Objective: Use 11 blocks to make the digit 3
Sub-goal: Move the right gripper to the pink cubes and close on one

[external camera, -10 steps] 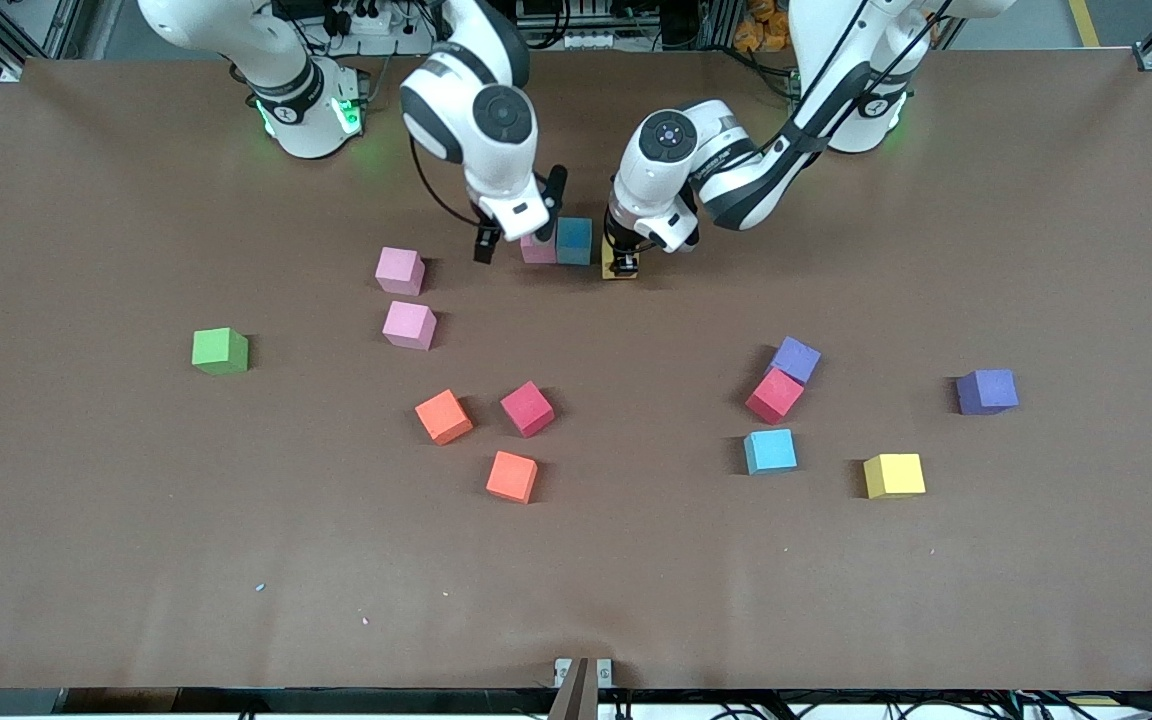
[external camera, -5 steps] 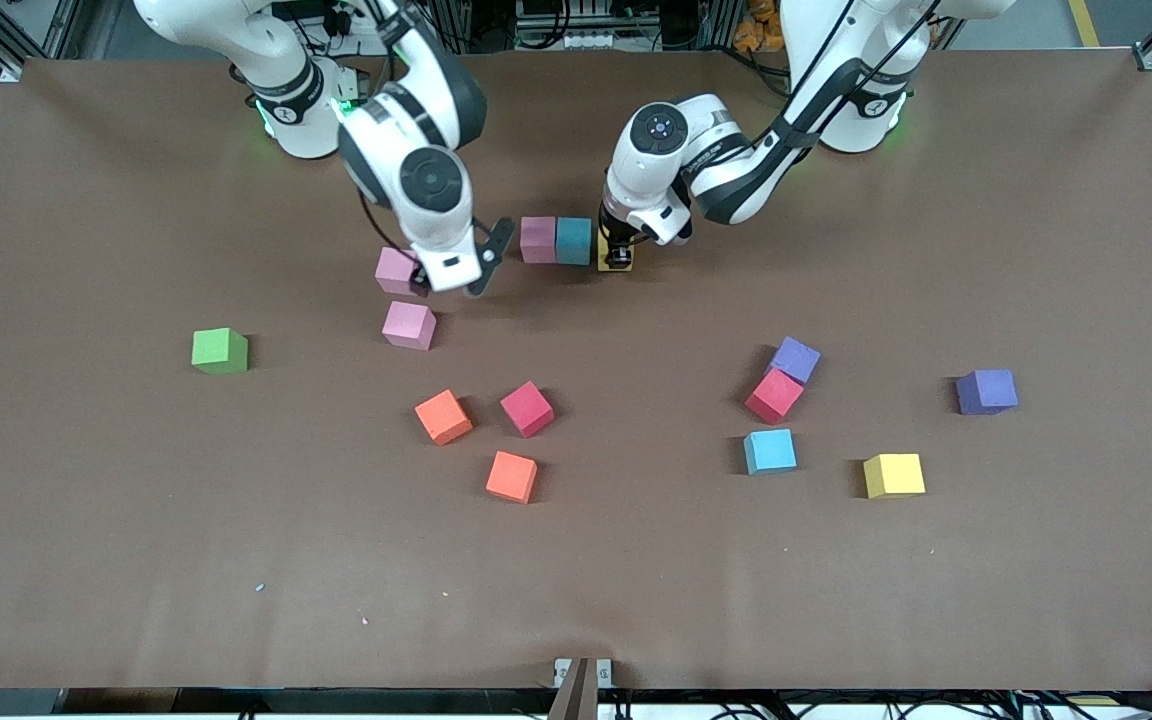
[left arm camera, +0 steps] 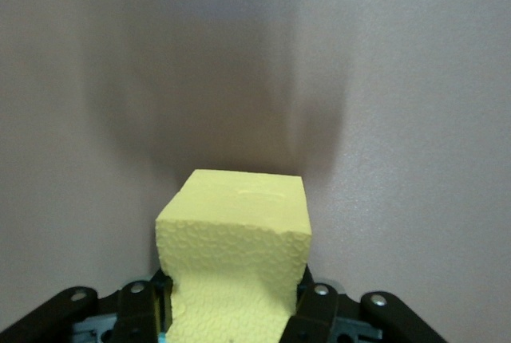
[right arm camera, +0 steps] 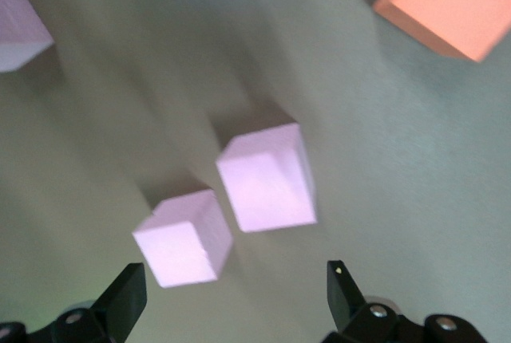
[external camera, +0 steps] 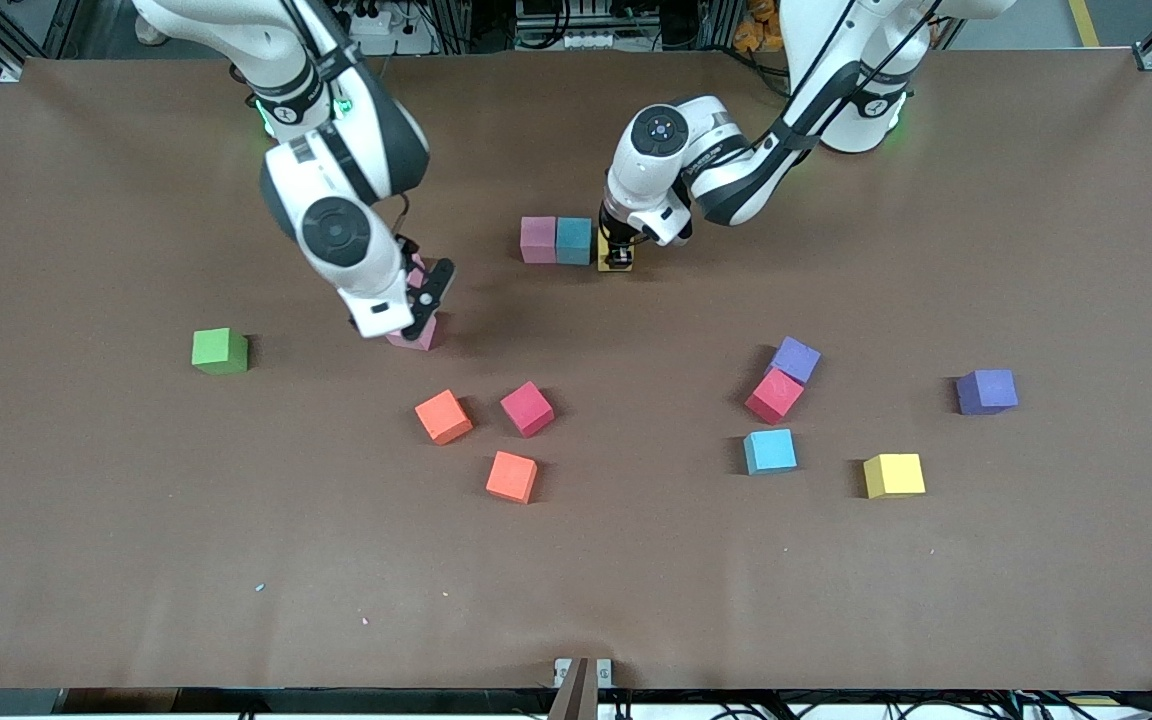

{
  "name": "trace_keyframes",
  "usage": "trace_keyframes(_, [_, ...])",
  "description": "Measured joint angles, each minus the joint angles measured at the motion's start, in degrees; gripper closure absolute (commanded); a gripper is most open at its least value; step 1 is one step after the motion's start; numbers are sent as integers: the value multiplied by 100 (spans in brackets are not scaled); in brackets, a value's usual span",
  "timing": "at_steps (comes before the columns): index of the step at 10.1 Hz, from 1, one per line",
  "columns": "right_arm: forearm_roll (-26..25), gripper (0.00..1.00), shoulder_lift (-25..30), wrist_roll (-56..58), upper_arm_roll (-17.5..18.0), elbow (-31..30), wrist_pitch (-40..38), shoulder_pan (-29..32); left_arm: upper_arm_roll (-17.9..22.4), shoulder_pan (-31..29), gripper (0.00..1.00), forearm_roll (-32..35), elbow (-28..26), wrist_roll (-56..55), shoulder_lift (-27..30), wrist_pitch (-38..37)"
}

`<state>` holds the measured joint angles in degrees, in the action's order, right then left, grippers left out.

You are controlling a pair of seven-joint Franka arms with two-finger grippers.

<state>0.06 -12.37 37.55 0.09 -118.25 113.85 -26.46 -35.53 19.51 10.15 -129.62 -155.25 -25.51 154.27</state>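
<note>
My left gripper is shut on a yellow block low over the table, right beside a light blue block that touches a pink block. In the left wrist view the fingers squeeze the yellow foam. My right gripper hangs open over two loose pink blocks; the front view shows only parts of both. Nearer the camera lie two orange, two crimson, a lavender, a light blue, a yellow and a purple block.
A lone green cube sits toward the right arm's end of the brown table. The right arm's wrist hides most of the two pink blocks in the front view.
The right arm swung away from the pink and blue pair toward its own end, now open over the two loose pink blocks. The left gripper nudged the yellow block closer to the blue one.
</note>
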Motion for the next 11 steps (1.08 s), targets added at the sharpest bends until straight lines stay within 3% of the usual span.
trace_keyframes(5, [14,0,-234,43,103,2,363,-249,2,9,100,0,4,-1,-59,25])
trace_keyframes(8, [764,0,-257,15,52,17,409,296,3,28,100,0,32,-4,-118,48])
trace_keyframes(11, [915,0,-257,-951,16,89,406,662,5,42,100,0,79,-9,-160,67])
